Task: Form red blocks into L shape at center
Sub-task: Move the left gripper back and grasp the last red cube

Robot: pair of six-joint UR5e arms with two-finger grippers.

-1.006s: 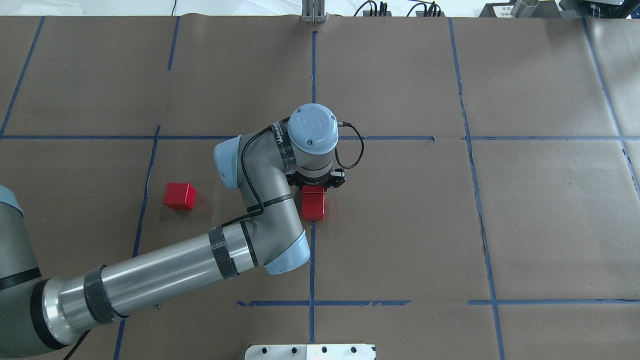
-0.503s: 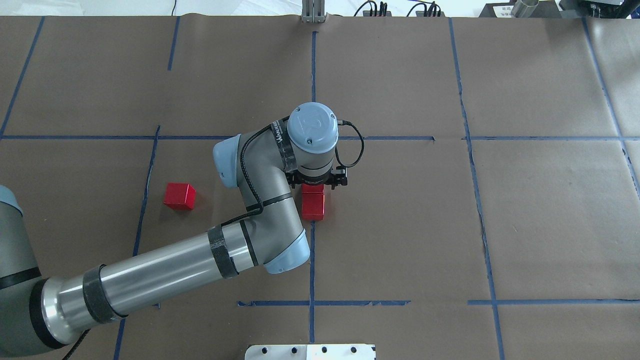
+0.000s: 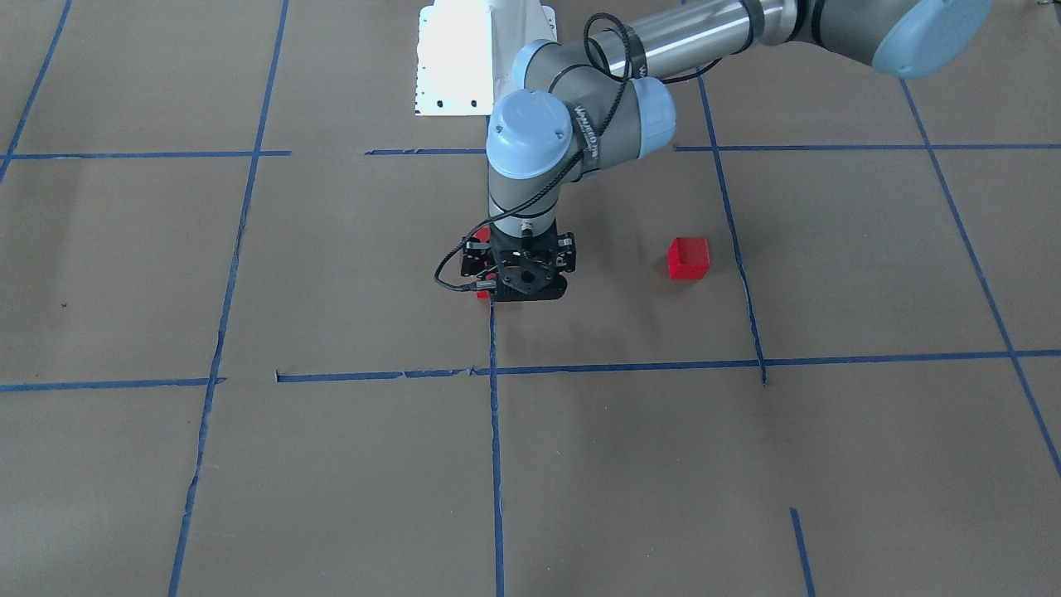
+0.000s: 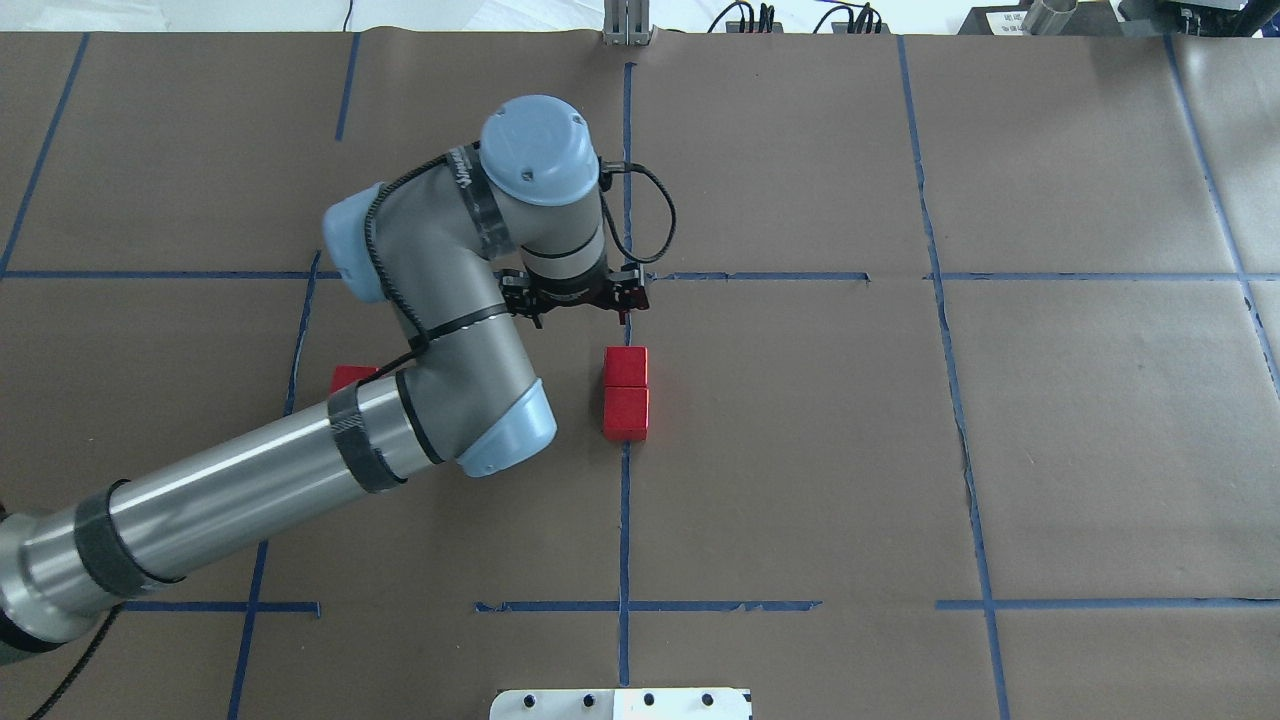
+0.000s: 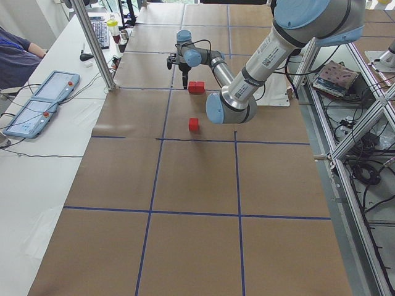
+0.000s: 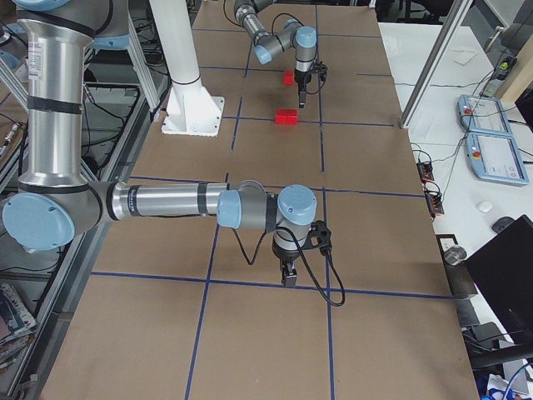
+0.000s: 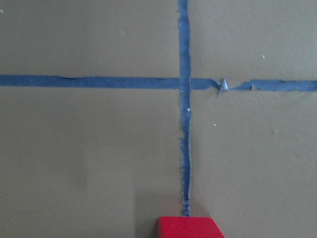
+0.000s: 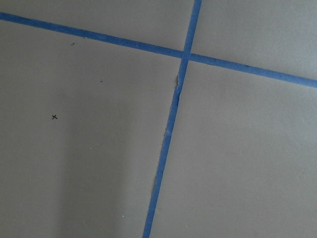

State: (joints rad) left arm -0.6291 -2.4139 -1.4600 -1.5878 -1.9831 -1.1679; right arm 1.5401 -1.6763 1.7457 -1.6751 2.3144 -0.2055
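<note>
- Writing: white letters on the black strap [image 3: 587,124] round the wrist of the left arm [image 4: 230,500]. They look like "WANUEDE", but are too small to be sure.
- Two red blocks [image 4: 625,412] touch face to face in a row along the centre tape line [image 4: 624,520]. They fill its gap inside the center [image 4: 780,440].
- The third red block [image 3: 688,258] sits alone on the paper, well off that line on the robot's left side.
- The overhead view half hides the third block under the forearm; the front view shows it whole.
- In the front view the gripper body covers the row, leaving only red slivers at its edges. The overhead view shows both blocks clear.
- The left wrist camera sees a tape crossing on the line and a red block edge at the frame bottom, against the line's end.
- Left arm pose: forearm slants in, wrist folded, last joint upright with its blue cap up.
- The left gripper [image 4: 578,300] points straight down, just on the robot's left of the line, past the row's far end.
- Its jaws are wide open. It holds no block; all three lie on the paper.
- The right arm [image 6: 166,202] shows only in the right side view, forearm level.
- The right gripper [image 6: 287,275] hangs high over the paper, well away from the line. Its jaw state cannot be told.
</note>
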